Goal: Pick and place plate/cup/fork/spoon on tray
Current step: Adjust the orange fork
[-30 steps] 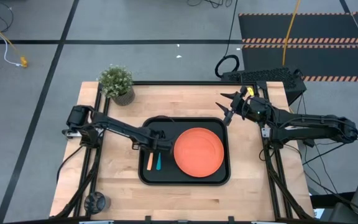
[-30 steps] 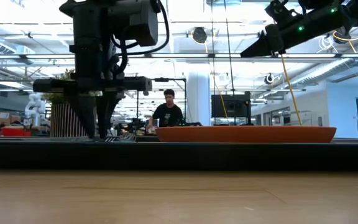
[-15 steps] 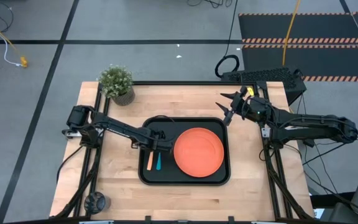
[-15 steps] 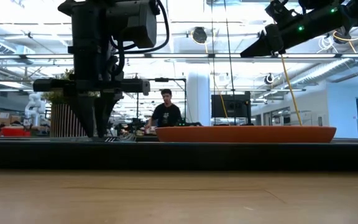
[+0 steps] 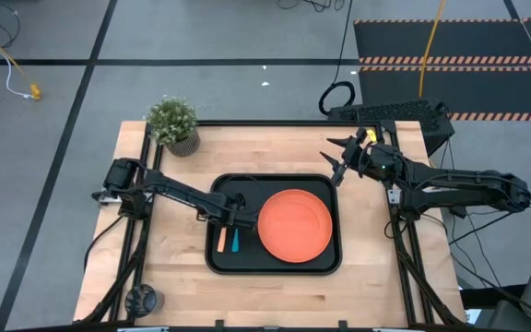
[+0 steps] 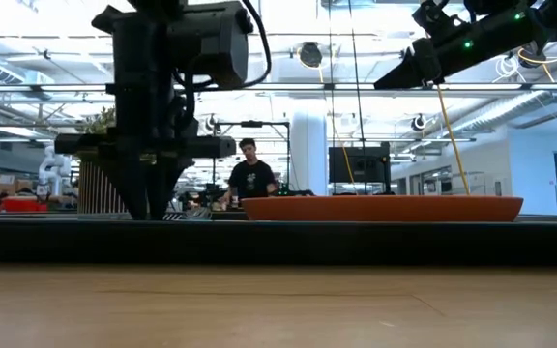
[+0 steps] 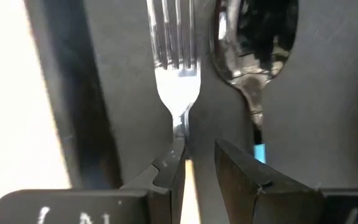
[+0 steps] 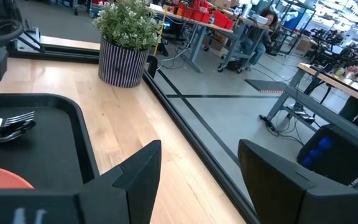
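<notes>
The left gripper, jaws slightly apart, straddles the fork beside the spoon on the tray, centre frame. Lifting carelessly could drag the fork askew. The right gripper waits upper right, jaws wide apart.

No readable text or labels anywhere

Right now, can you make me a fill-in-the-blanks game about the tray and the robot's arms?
1. The orange plate lies on the black ____.
2. Beside the fork lies the blue-handled ____.
3. The left gripper hangs over the ____ handle.
4. The open right gripper waits nearest the tray's ____ side.

Missing words: tray; spoon; fork's; plate
</notes>
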Controlling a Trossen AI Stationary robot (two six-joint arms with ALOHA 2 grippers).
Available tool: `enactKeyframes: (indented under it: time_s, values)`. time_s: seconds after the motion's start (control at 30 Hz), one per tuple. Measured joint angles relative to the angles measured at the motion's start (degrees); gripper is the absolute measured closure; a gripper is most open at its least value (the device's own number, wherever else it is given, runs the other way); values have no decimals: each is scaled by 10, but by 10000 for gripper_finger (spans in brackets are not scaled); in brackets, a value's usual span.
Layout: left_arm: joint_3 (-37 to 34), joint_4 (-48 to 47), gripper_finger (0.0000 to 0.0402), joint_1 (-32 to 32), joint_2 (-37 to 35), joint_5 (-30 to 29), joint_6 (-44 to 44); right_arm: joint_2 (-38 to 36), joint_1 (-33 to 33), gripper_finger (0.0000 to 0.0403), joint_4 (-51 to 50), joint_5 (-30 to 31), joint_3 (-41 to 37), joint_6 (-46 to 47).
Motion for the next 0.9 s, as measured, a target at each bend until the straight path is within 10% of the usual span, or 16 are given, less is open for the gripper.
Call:
enactKeyframes:
  time_s: [0.9]
  values:
    - [0,-27,314,0,6,-6,-44,0,0,195,0,0,0,0]
